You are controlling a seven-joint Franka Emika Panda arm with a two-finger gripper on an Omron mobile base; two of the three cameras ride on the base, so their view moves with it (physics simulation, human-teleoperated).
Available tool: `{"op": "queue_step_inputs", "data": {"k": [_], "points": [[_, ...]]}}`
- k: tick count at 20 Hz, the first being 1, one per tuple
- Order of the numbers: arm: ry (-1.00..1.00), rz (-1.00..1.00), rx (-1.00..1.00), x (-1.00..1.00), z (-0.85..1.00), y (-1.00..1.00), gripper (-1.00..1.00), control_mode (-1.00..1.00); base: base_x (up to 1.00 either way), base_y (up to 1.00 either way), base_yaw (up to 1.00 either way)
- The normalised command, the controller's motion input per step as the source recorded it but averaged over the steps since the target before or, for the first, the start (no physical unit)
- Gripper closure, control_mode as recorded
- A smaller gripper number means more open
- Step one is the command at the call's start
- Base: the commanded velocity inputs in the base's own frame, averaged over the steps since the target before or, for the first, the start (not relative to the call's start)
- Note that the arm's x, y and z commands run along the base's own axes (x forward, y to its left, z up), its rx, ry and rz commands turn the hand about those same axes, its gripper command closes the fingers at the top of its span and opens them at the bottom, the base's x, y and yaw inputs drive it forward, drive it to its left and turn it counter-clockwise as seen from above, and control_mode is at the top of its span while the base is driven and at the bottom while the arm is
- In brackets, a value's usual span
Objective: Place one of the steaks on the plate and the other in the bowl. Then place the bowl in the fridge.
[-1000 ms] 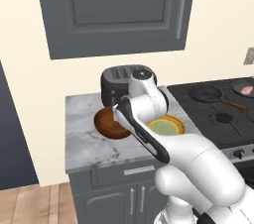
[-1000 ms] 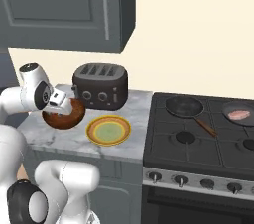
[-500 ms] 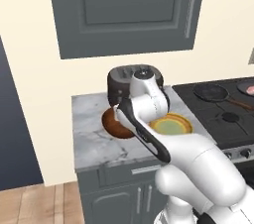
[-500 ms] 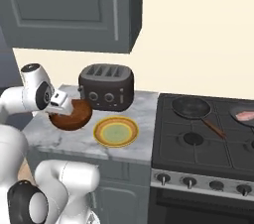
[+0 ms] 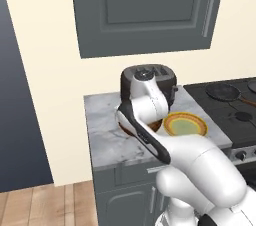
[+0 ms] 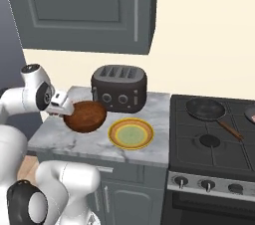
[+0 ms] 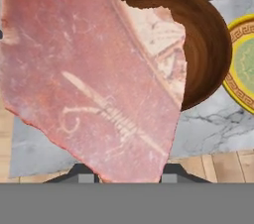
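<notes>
With the pinkish-red marbled raw steak (image 7: 94, 84) clamped in the gripper (image 7: 126, 171) just above the wide dark-brown wooden bowl's (image 7: 198, 44) near-left rim, I'd centre it over the hollow, left of the yellow-rimmed plate (image 6: 131, 133), before letting go.

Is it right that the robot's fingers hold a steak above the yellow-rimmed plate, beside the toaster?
Not quite. The hand view shows the steak held over the brown bowl, not the plate, which lies beside the bowl. The toaster part is right.

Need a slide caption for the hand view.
Steak gripped in the hand, held above the wooden bowl, plate alongside.
</notes>
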Motion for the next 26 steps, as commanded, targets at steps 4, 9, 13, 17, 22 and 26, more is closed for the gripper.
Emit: {"op": "queue_step_inputs", "data": {"k": [4,9,13,17,22,26], "points": [[0.0,0.12,0.0,0.47,-0.01,-0.43,1.0,-1.0,0.0,0.0,0.0],[0.11,0.07,0.0,0.66,-0.08,-0.24,1.0,-1.0,0.0,0.0,0.0],[0.16,0.01,0.0,0.59,-0.26,-0.06,1.0,-1.0,0.0,0.0,0.0],[0.1,0.01,0.0,0.09,-0.35,-0.07,1.0,-1.0,0.0,0.0,0.0],[0.04,0.0,-0.05,-0.01,-0.24,-0.17,1.0,-1.0,0.0,0.0,0.0],[0.02,0.0,-0.13,0.0,-0.36,-0.15,1.0,-1.0,0.0,0.0,0.0]]}}
